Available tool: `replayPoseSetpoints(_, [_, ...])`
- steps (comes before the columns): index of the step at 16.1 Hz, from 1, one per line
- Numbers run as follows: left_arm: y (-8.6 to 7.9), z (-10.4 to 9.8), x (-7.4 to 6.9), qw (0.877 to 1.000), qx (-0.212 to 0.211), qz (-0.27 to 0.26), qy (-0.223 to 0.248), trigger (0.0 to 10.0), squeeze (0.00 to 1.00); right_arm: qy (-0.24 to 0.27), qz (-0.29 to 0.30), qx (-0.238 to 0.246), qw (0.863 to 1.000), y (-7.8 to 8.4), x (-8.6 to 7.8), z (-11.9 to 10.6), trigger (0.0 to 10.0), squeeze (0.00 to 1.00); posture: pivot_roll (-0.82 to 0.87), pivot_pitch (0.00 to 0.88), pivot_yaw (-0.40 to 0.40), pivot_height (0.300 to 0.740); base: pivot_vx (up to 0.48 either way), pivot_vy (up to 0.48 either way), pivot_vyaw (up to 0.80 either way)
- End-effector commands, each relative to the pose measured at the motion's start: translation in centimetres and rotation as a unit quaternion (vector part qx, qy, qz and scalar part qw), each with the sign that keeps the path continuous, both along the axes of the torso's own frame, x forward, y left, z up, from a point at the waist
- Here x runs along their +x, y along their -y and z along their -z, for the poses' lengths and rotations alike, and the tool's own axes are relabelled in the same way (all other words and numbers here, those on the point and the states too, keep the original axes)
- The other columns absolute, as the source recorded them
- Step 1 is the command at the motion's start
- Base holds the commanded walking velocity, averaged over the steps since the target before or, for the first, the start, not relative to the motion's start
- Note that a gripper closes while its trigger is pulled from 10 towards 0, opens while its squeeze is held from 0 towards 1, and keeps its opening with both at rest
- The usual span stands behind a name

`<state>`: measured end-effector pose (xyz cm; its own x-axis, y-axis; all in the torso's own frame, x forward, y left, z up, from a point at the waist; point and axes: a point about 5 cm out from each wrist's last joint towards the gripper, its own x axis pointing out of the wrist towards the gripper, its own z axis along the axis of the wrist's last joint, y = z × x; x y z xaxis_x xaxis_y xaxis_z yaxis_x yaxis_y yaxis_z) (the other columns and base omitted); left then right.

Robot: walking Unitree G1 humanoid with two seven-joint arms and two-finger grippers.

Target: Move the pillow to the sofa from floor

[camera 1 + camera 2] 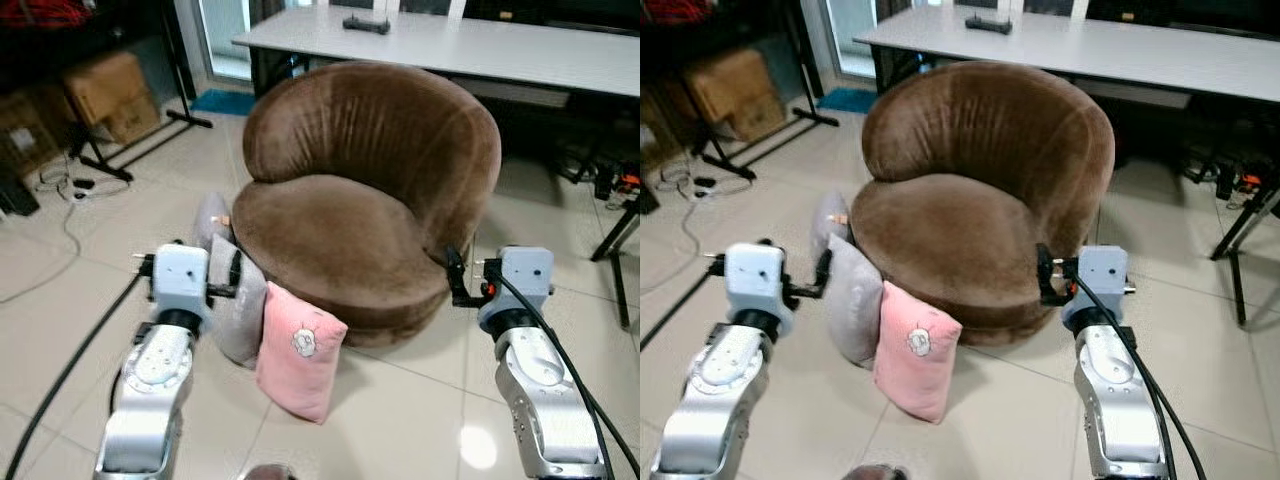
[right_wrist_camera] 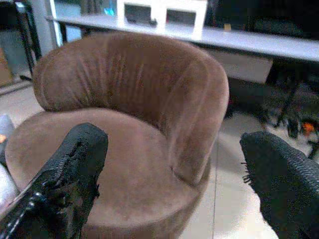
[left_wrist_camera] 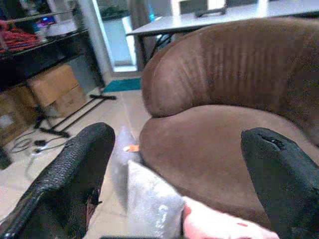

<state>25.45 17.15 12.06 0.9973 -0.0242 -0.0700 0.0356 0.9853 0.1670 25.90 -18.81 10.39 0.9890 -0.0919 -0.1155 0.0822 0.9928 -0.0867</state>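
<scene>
A pink pillow (image 1: 300, 350) with a small cartoon print stands on the tiled floor, leaning against the front left of the round brown sofa (image 1: 350, 220). A grey pillow (image 1: 238, 310) leans beside it, and another grey pillow (image 1: 212, 218) lies further back against the sofa's side. My left gripper (image 3: 179, 139) is open, held above the grey pillow and facing the sofa seat. My right gripper (image 2: 174, 139) is open too, at the sofa's right front edge, with nothing between its fingers. The sofa seat is bare.
Behind the sofa stands a long grey table (image 1: 450, 45) with a black device (image 1: 366, 24) on it. Cardboard boxes (image 1: 105, 95), black stand legs (image 1: 150, 130) and floor cables (image 1: 70, 190) are at the left. A tripod leg (image 1: 615, 240) stands at the right.
</scene>
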Motion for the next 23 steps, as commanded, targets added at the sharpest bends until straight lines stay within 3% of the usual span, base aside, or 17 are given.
replayPoseSetpoints(1, [-0.2,0.1,0.3,1.000,-0.002,0.001,-0.004,10.0,0.00,-0.011,0.005,0.011,1.000,-0.2,0.3,0.1,10.0,1.00,-0.03,0.000,-0.002,0.740,0.330,0.000,0.00])
replayPoseSetpoints(3, [-0.1,0.0,0.3,1.000,-0.002,0.001,-0.003,10.0,0.00,-0.011,0.003,0.029,1.000,-0.3,0.3,0.2,10.0,1.00,-0.03,0.000,0.000,0.740,0.326,0.000,0.00])
replayPoseSetpoints(4, [-0.1,0.0,0.4,1.000,0.000,0.003,-0.002,10.0,0.00,-0.006,0.006,0.029,1.000,-0.3,0.2,0.1,10.0,0.91,-0.04,0.000,0.004,0.740,0.330,0.000,0.00])
replayPoseSetpoints(5, [0.0,0.0,0.4,1.000,0.000,0.004,-0.001,10.0,0.00,-0.003,0.009,0.030,1.000,-0.3,0.2,0.0,10.0,0.00,-0.04,0.000,0.004,0.740,0.334,0.000,0.00])
replayPoseSetpoints(12, [0.3,-0.2,0.5,1.000,0.000,0.015,0.005,10.0,0.00,-0.004,0.011,0.022,1.000,-0.5,0.3,0.0,10.0,0.00,-0.03,0.000,-0.003,0.740,0.316,0.000,0.00])
replayPoseSetpoints(16, [0.5,-0.2,0.5,1.000,-0.005,0.020,0.007,10.0,0.00,0.001,-0.024,0.013,1.000,-1.4,0.5,-0.5,10.0,0.00,-0.03,0.000,-0.006,0.740,0.309,0.000,0.40])
replayPoseSetpoints(19, [0.4,-0.3,0.5,1.000,-0.003,0.017,0.009,10.0,0.00,0.001,0.001,0.039,0.999,-0.9,0.9,-0.4,10.0,0.00,-0.02,0.000,-0.011,0.740,0.311,0.000,0.27])
replayPoseSetpoints(23, [0.4,-0.4,0.5,1.000,-0.005,0.015,0.010,10.0,0.00,-0.002,-0.001,0.029,1.000,-0.8,1.2,-0.4,10.0,0.00,-0.02,0.000,-0.016,0.740,0.310,0.000,0.00])
